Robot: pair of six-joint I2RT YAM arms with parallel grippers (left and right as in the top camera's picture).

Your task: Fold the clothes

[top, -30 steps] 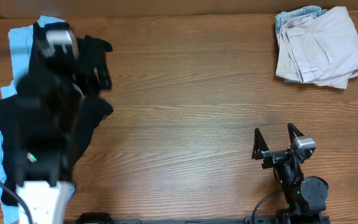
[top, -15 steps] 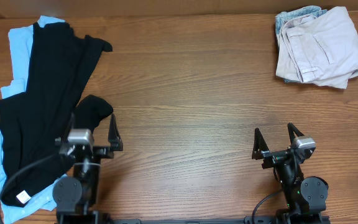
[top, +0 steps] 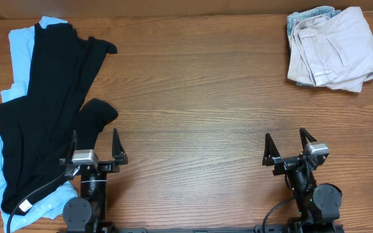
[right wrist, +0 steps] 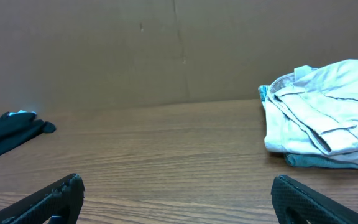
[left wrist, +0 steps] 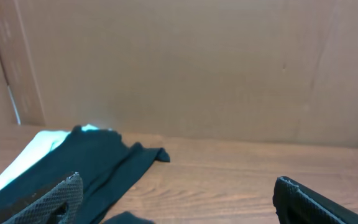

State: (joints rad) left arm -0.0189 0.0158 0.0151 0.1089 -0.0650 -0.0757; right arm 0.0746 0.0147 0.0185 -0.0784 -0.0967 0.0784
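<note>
Table (top: 199,97): black garment (top: 44,103) x1, blue garment (top: 19,46) x1, khaki shorts (top: 342,52) x1.

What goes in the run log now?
left gripper open, empty | right gripper open, empty | black garment spread left | beige shorts folded far-right

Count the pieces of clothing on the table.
4. A black garment lies at the left over a light-blue garment; beige shorts sit at the far right corner on a faded-denim piece. More could be hidden under either pile.
</note>
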